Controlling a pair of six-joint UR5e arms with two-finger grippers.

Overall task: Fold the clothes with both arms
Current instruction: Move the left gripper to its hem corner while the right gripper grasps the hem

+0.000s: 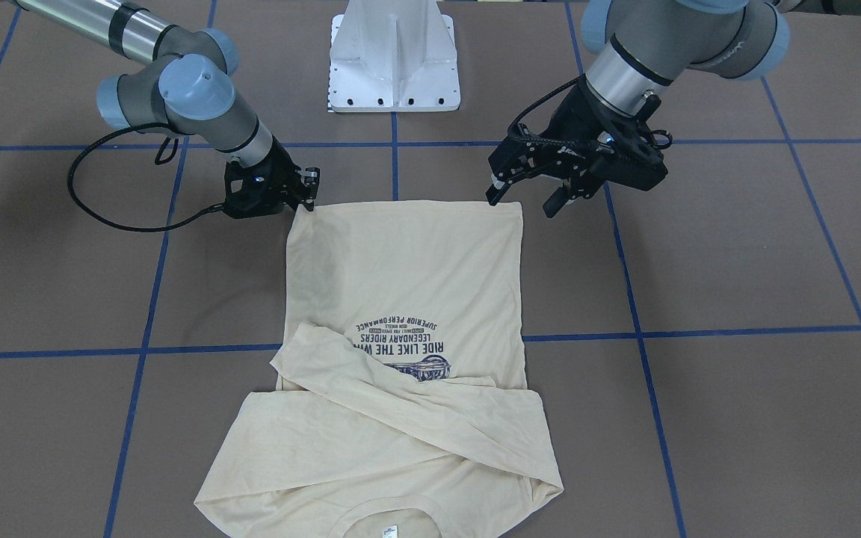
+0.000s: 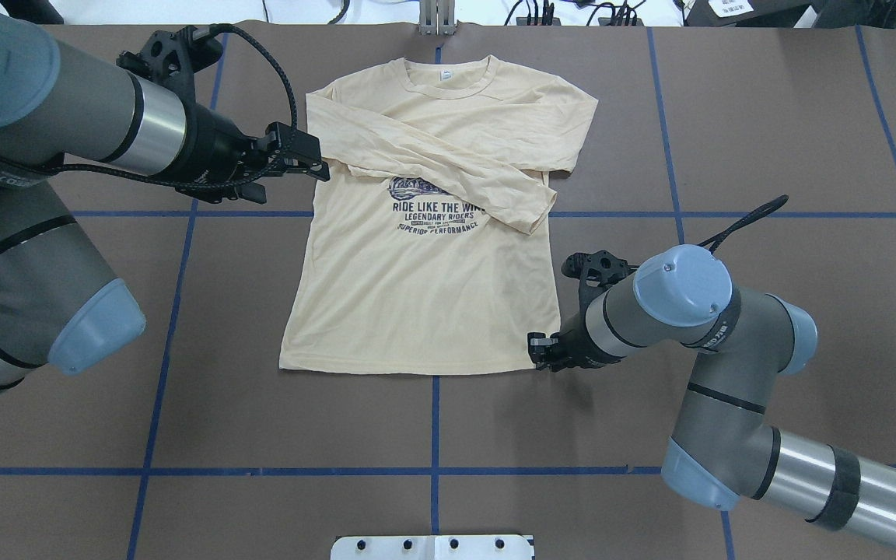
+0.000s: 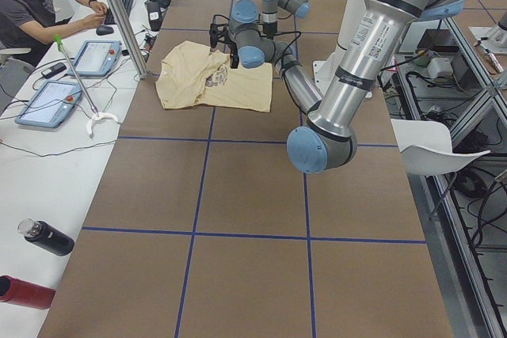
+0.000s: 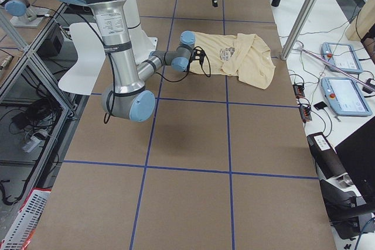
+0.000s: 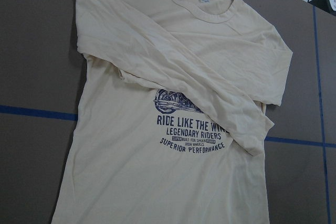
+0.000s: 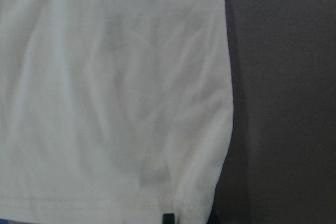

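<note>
Lying flat, print up, on the bench (image 2: 728, 117), the shirt (image 2: 417, 295) has its sleeves (image 2: 432, 167) crossed. The right fingers (image 1: 311, 190) sit low at one hem corner (image 2: 547, 362); grip cannot be confirmed. The left fingers (image 1: 556, 203) hang wide apart, empty, well above. Risk: raising one corner alone skews the fold.

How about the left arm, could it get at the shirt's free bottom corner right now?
Probably yes. The left gripper hangs open, raised, near the shirt, the hem corner on its side lies flat and uncovered, and the right gripper is at the opposite corner, out of the way.
</note>
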